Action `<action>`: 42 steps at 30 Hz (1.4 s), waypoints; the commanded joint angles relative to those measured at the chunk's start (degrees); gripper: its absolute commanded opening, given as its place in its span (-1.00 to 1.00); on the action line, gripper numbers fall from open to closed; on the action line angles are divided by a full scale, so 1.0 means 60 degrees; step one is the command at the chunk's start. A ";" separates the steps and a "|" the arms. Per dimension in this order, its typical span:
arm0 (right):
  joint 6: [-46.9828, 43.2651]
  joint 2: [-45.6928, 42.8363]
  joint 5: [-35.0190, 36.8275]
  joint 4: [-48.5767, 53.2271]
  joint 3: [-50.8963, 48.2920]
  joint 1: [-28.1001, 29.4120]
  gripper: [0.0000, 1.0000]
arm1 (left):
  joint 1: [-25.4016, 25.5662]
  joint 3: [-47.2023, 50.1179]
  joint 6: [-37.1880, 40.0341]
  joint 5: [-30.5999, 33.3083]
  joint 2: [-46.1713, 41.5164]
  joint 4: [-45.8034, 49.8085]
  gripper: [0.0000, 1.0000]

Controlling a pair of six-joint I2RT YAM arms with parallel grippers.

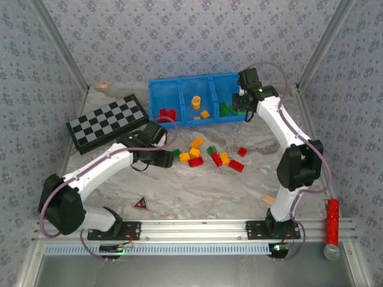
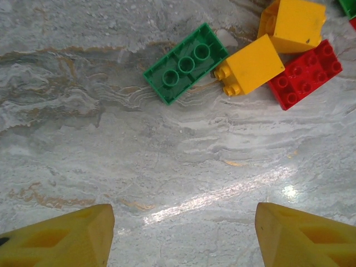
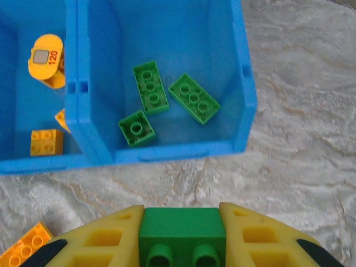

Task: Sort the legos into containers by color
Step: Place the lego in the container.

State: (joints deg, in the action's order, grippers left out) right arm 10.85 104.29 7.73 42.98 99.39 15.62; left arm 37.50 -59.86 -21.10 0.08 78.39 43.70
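My right gripper clamped on a green studded plastic brick just short of the blue plastic tray holding three green bricks; left gripper spread, empty

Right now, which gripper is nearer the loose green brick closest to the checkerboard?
Left. The left gripper hovers just short of that green brick; right gripper is by the blue tray.

1. The left arm and the right arm are covered with white shells between black joints.
2. A purple cable is led along each.
3. The fingers are made of yellow plastic (with black marks at the edges).
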 commanded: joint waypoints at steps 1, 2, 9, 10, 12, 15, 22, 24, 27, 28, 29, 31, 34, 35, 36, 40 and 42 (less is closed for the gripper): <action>-0.0636 0.0779 -0.0194 -0.0030 0.0971 -0.0083 -0.42 | 0.0205 -0.0511 -0.0009 0.0091 0.0215 -0.0040 0.36; -0.0735 0.1012 -0.0181 -0.0064 0.1159 -0.0082 -0.42 | 0.0245 -0.0552 -0.0013 0.0107 0.0292 -0.0048 0.35; -0.1389 0.2527 -0.0288 -0.0348 0.2335 -0.0088 -0.42 | 0.0540 -0.1044 0.0001 0.0409 0.0646 0.0057 0.37; -0.1447 0.2731 -0.0317 -0.0359 0.2502 -0.0097 -0.42 | 0.0562 -0.1103 0.0016 0.0467 0.0687 0.0070 0.37; -0.1547 0.3056 -0.0363 -0.0359 0.2724 -0.0095 -0.42 | 0.0616 -0.1227 0.0031 0.0516 0.0742 0.0161 0.37; -0.1643 0.3499 -0.0372 -0.0366 0.3020 -0.0090 -0.42 | 0.0692 -0.1329 0.0031 0.0587 0.0800 0.0227 0.38; -0.1749 0.4326 -0.0374 -0.0368 0.3454 -0.0098 -0.38 | 0.0772 -0.1709 0.0037 0.0632 0.1205 0.0347 0.43; -0.1772 0.4500 -0.0375 -0.0366 0.3521 -0.0108 -0.35 | 0.0797 -0.1853 0.0136 0.0603 0.1342 0.0339 0.42; -0.1779 0.4669 -0.0420 -0.0411 0.3546 -0.0141 -0.30 | 0.0809 -0.2084 0.0281 0.0712 0.1611 0.0293 0.42; -0.1779 0.4707 -0.0431 -0.0423 0.3547 -0.0156 -0.28 | 0.0810 -0.2186 0.0347 0.0774 0.1720 0.0297 0.43; -0.1779 0.4738 -0.0450 -0.0423 0.3547 -0.0167 -0.27 | 0.0811 -0.2284 0.0413 0.0834 0.1831 0.0290 0.43; -0.1765 0.4767 -0.0480 -0.0425 0.3521 -0.0196 -0.22 | 0.0811 -0.2520 0.0560 0.0929 0.2081 0.0260 0.44; -0.1793 0.4743 -0.0509 -0.0425 0.3489 -0.0206 -0.16 | 0.0811 -0.2876 0.0765 0.0969 0.2465 0.0144 0.45; -0.1807 0.4732 -0.0510 -0.0412 0.3488 -0.0213 -0.13 | 0.0811 -0.2998 0.0819 0.0978 0.2599 0.0123 0.45; -0.1809 0.4716 -0.0511 -0.0411 0.3488 -0.0204 -0.09 | 0.0800 -0.3152 0.0889 0.0962 0.2760 0.0126 0.45; -0.1806 0.4649 -0.0496 -0.0361 0.3488 -0.0231 0.04 | 0.0825 -0.3609 0.1160 0.0942 0.3307 -0.0081 0.46; -0.1781 0.4544 -0.0493 -0.0367 0.3462 -0.0236 0.06 | 0.0825 -0.3823 0.1335 0.1044 0.3557 -0.0211 0.46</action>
State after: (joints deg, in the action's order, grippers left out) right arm 0.56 132.57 5.10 40.21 118.56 14.70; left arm 42.02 -80.05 -15.79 5.06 98.10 43.29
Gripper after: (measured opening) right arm 0.528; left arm 0.730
